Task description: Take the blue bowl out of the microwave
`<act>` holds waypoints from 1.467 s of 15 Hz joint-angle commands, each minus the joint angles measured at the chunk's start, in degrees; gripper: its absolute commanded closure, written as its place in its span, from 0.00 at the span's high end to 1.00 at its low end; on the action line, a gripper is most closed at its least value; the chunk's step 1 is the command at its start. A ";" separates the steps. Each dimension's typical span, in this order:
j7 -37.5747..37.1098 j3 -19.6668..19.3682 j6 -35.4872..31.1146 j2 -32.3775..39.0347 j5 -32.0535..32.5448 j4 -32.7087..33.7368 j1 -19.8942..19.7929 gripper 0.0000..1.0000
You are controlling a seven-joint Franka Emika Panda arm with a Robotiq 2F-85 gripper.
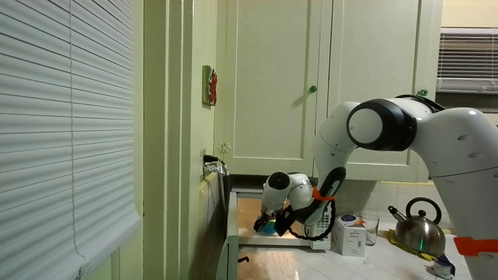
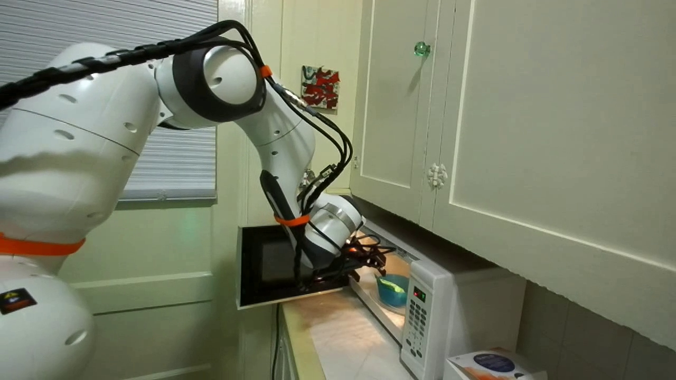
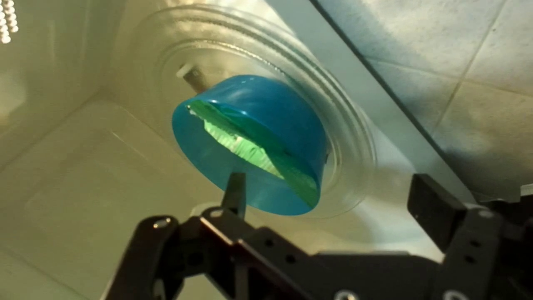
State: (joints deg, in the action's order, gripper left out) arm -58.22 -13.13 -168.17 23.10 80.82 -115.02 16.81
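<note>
The blue bowl (image 3: pixel 270 106) stands on the glass turntable (image 3: pixel 354 125) inside the lit white microwave (image 2: pixel 430 316), with something light green in it. It also shows in both exterior views, at the microwave's mouth (image 2: pixel 392 298) and partly behind the gripper (image 1: pixel 268 229). My gripper (image 3: pixel 329 179) is open and empty, fingers wide apart. In the wrist view, the left finger overlaps the bowl's near rim; the right finger is well to the bowl's right, near the microwave's front edge. I cannot tell whether a finger touches the bowl. In an exterior view, the gripper (image 2: pixel 368 272) is at the opening, above and beside the bowl.
The microwave door (image 2: pixel 264 264) stands open beside the arm. Cabinets (image 2: pixel 554 132) hang low over the microwave. A white box (image 1: pixel 351 237), a glass (image 1: pixel 371 229) and a metal kettle (image 1: pixel 420 233) stand on the tiled counter to the microwave's right.
</note>
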 commanded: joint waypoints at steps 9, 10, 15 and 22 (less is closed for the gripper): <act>-13.00 -0.38 -5.20 8.51 17.79 11.53 -0.64 0.50; -14.30 -0.26 -5.67 8.93 19.37 12.22 -0.78 0.42; -21.12 0.72 -6.82 10.80 27.08 15.64 -2.00 0.27; -27.99 3.20 -6.71 12.00 34.12 17.21 -4.33 0.32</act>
State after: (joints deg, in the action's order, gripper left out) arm -81.95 -11.32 -172.86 33.71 110.91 -99.55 14.16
